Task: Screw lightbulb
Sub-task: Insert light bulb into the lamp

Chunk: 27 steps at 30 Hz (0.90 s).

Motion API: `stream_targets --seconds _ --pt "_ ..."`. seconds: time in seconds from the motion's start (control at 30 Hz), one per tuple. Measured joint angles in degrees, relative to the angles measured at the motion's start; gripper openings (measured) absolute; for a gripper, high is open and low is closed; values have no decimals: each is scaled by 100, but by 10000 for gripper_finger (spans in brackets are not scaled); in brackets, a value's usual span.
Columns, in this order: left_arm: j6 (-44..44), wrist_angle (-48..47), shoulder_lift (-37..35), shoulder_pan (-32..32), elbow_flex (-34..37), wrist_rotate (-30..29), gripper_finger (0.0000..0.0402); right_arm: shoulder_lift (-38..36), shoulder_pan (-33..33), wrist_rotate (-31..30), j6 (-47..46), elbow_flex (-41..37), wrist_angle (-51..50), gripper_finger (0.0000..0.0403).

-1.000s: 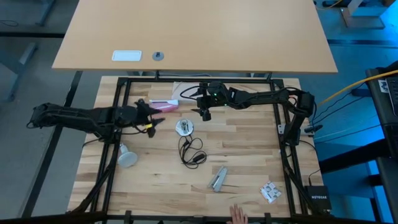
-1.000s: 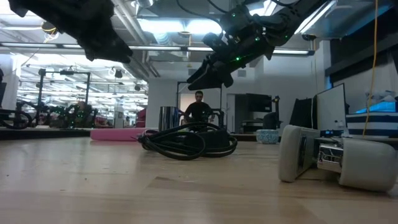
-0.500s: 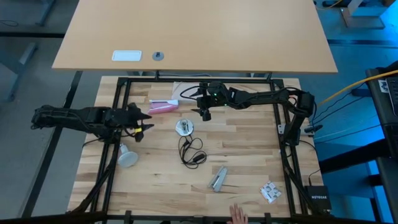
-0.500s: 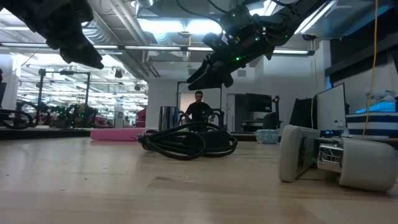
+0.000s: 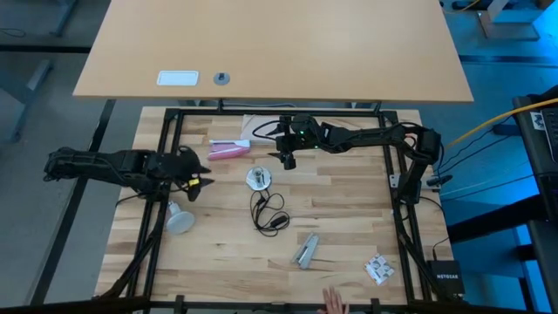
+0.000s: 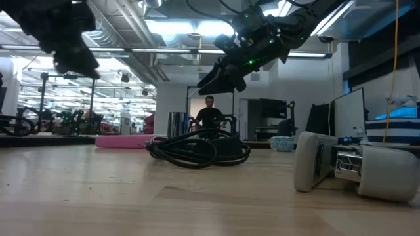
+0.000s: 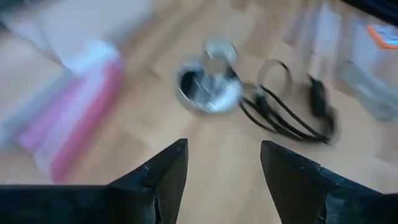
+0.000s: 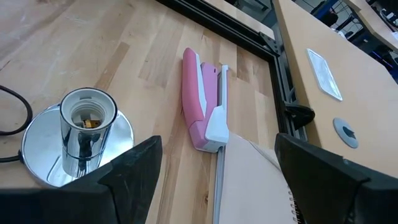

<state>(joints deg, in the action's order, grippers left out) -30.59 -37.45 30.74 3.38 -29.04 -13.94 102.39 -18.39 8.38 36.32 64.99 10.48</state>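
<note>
The frosted-white lightbulb lies on its side on the wooden table, near the left edge. The silvery socket stands upright on its round base mid-table, opening up, and its black cord coils toward the near edge. My left gripper hovers open and empty between the bulb and the socket; its wrist view shows the socket ahead of the gripper. My right gripper hangs open and empty just beyond the socket, above the table.
A pink stapler and a notebook lie at the far side near the black frame. A grey metal piece and a small packet lie toward the near right. A person's hand shows at the near edge.
My left gripper has drawn back toward the table's left edge, away from the socket, and has rolled and tipped a little as it went. It has stayed open and empty. My right arm has kept still.
</note>
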Motion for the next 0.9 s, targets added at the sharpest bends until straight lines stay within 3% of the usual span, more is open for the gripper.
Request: stream_targets --seconds 0.2,0.4,0.63,0.9 --pt "-1217 -682 -2 0 0 1342 194 0 0 0 0 -2 2 317" --pt "-1606 -1382 -2 0 0 2457 194 0 7 0 -38 -2 0 317" --pt "-1803 -1724 -2 0 0 3142 194 0 4 0 -129 -2 2 317" --pt "-1706 -2051 0 0 2 3288 194 0 4 2 -145 -2 1 317"
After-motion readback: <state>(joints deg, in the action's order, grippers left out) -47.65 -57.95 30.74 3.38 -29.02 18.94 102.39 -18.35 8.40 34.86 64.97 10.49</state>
